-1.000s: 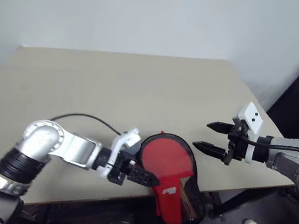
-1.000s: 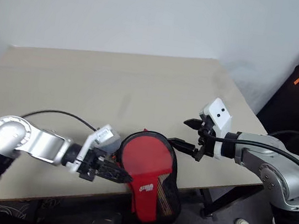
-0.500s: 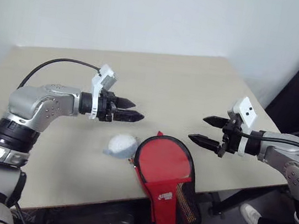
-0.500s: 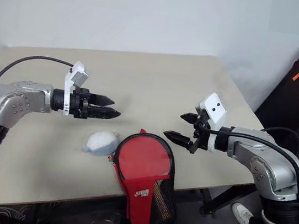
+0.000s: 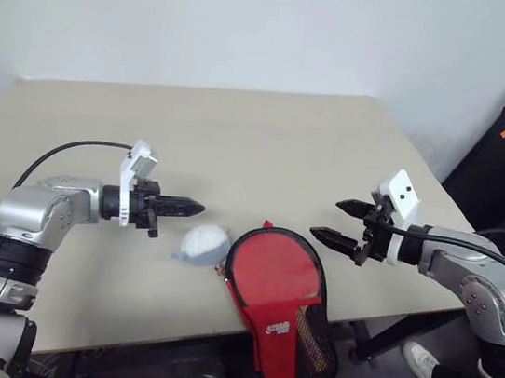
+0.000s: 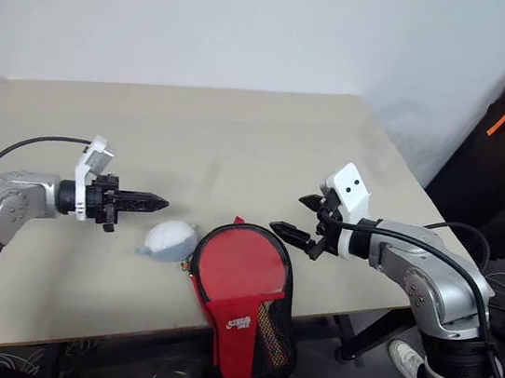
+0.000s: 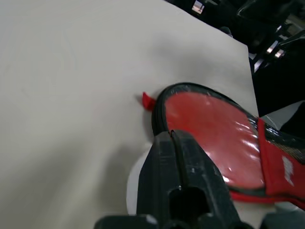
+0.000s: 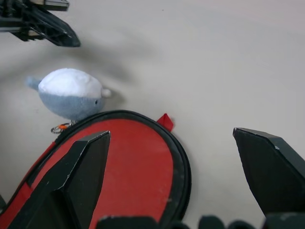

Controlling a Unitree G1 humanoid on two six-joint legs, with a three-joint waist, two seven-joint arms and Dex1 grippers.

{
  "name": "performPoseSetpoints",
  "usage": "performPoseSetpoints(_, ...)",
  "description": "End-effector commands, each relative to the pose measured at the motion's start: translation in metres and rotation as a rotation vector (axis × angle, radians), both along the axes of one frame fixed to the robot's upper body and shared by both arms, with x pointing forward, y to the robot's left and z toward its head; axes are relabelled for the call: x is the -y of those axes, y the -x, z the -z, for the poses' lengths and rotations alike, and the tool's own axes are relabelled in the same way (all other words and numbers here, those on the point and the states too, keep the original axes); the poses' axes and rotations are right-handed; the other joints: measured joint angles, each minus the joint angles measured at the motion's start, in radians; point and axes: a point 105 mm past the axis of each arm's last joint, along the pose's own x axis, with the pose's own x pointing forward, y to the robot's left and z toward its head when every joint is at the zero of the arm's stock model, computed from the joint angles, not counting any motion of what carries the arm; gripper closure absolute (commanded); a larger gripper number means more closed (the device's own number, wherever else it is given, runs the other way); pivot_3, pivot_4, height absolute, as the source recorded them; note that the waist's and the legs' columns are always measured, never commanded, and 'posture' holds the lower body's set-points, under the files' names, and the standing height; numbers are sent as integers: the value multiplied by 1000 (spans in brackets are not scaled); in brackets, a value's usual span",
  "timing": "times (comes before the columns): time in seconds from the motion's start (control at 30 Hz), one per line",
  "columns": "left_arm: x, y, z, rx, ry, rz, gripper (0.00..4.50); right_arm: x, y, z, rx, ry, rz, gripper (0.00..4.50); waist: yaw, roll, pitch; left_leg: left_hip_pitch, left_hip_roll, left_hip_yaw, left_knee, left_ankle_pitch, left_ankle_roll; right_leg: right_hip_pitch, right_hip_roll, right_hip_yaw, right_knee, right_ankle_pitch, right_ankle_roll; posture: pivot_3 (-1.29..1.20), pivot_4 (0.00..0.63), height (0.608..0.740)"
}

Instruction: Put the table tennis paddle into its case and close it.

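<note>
The case [image 5: 280,292] lies at the near edge of the table [image 5: 240,140], toward the near right corner. It is red with a black rim. Its round part rests flat on the table, and its narrow part with the black mesh pocket hangs out over the near edge. It looks zipped shut, and a small red tab [image 8: 165,120] sticks out from its round end. You cannot see the paddle.

A small white and grey soft toy [image 5: 201,244] lies just beside the case, on its left side, touching the rim or almost.

The left gripper [image 5: 192,207] hangs over the table just left of the toy, with its two black fingers pressed together and nothing between them. The right gripper [image 5: 340,222] hangs near the far right side of the case, spread wide and holding nothing.
</note>
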Motion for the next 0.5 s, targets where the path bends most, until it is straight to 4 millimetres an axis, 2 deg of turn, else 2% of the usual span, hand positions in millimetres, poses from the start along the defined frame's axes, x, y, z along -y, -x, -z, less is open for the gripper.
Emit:
performPoseSetpoints(0.03,-8,-4,-11,39,17,-31,4470,-3,-2,-5,44,-3,8,0,0,0,0,0,0,0,0,0,0,0,0,0,0,0,0,0,0,715)
performPoseSetpoints(0.1,-13,-9,-9,50,20,-75,4470,-4,-2,-2,40,-4,12,0,-1,0,0,0,0,0,0,0,0,0,0,0,0,0,0,0,0,715)
performPoseSetpoints(0.2,-17,-11,-10,34,50,-106,3853,-6,-1,1,33,-9,19,0,-1,0,0,0,0,0,0,0,1,0,0,0,1,0,0,0,0,715)
performPoseSetpoints(0.5,-14,-14,-15,43,96,-117,680,-14,1,8,23,-10,15,0,-2,-1,0,0,0,0,2,1,3,0,0,-1,3,0,0,0,0,715)
